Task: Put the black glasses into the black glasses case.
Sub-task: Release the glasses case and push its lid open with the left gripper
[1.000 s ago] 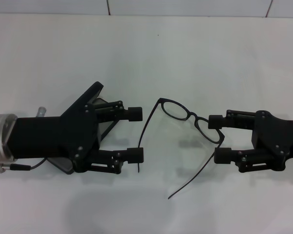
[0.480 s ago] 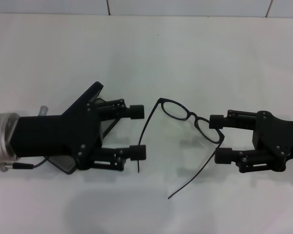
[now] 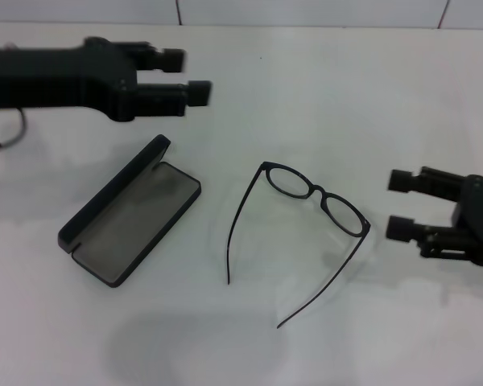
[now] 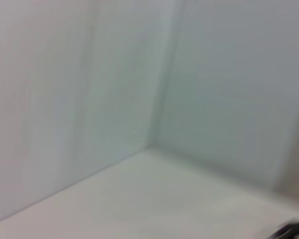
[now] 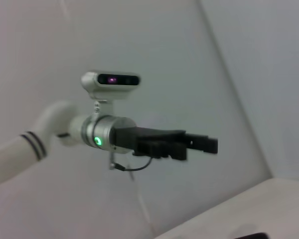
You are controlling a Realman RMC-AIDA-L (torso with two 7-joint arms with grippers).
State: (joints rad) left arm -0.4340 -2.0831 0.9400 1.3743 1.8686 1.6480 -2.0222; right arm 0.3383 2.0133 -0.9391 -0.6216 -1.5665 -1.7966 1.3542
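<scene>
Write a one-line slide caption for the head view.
Thin black-framed glasses lie unfolded beside the open black oblong case; left gripper and right gripper hover apart, open.

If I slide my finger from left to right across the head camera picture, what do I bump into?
Left gripper, raised at the far left → black glasses case, lying open → black glasses, unfolded on the table → right gripper, at the right edge.

Left pincer [image 3: 185, 76] and right pincer [image 3: 402, 205] apparently open
</scene>
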